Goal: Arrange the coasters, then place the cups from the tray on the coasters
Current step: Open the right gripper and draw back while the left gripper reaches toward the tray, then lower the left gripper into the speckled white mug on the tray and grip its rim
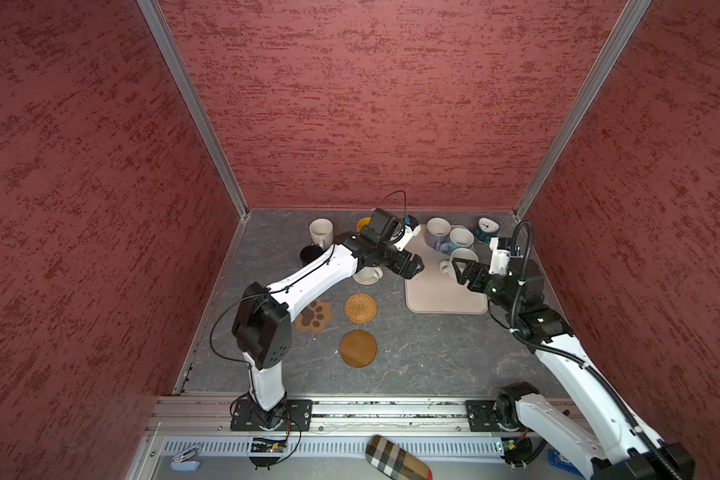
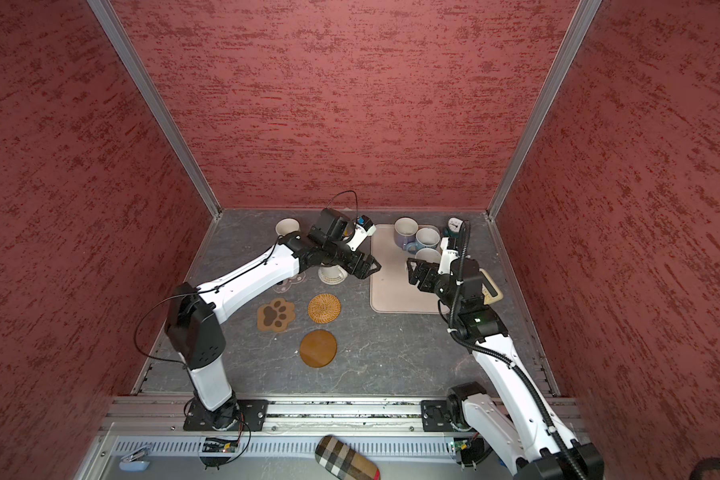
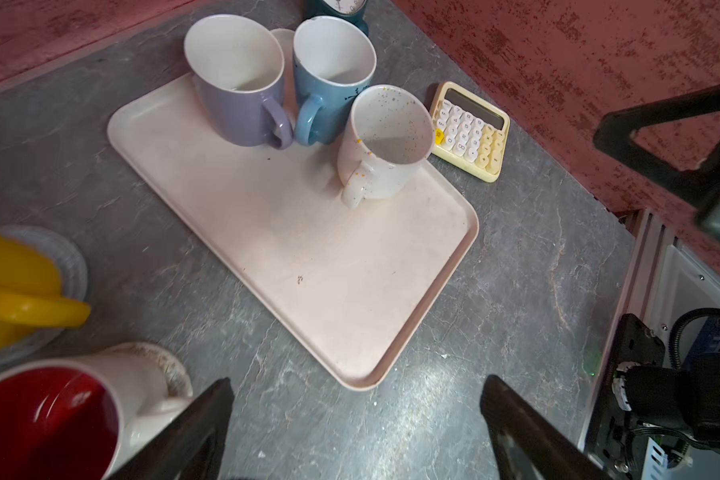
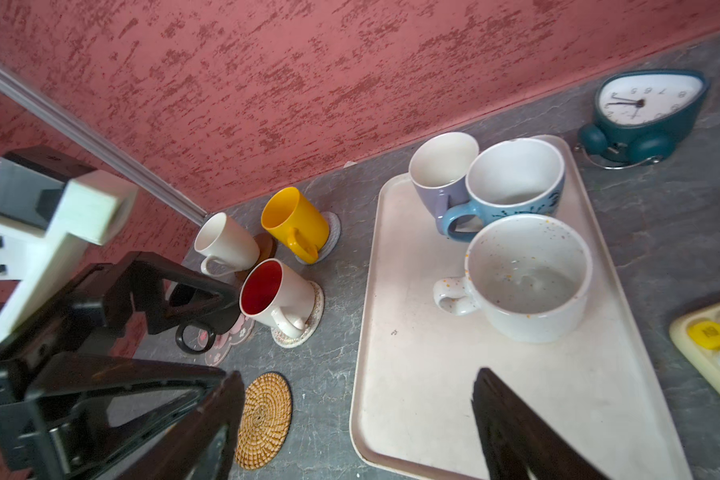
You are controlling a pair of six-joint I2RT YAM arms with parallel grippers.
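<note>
The left pincer hangs wide open and empty beside the cream-beige rectangular plastic tray's left edge. The right pincer, equally open and empty, hangs over the tray. A lavender mug, blue mug and speckled white mug stand at its far end.

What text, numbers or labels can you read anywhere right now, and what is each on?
"5", "6", "7", "8": numerals on the face of the teal clock, seen upside down in the right wrist view; its other numerals are blurred.
Keys of the calculator: marked, but too small to read.
Its yellow key: a dark mark, too blurred to read.
Nothing else shows readable text.
</note>
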